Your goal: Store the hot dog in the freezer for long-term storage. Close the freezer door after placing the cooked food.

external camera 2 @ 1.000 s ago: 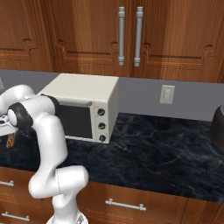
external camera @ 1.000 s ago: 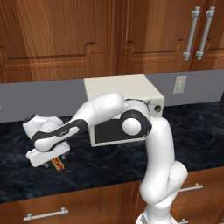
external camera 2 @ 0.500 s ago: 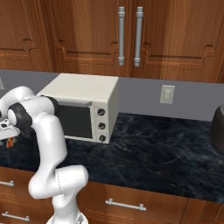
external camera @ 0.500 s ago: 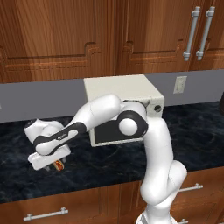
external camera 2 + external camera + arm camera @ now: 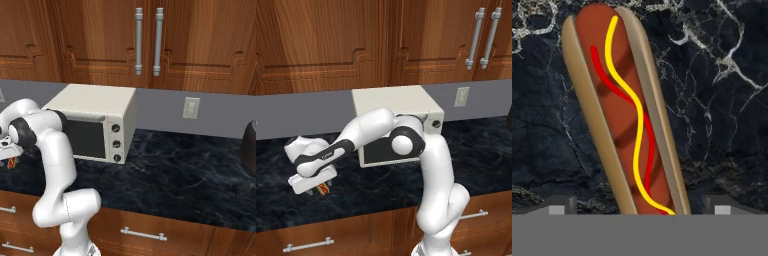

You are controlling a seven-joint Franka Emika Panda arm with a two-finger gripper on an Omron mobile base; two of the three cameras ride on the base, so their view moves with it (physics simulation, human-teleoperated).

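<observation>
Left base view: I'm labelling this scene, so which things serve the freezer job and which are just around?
Job:
tan-bun hot dog with red sausage on the black marble counter
open fingers straddling it

Around:
cream microwave
wooden cabinets
white wall outlet

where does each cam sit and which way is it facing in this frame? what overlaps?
Left base view: behind the arm's left, facing the counter and microwave; arm reaches left, gripper over the hot dog.
Right base view: behind its right, same counter; arm at left edge.
Hand view: on the hand, looking down at the hot dog; fingers open either side.
Shared: microwave, counter, hot dog.
</observation>
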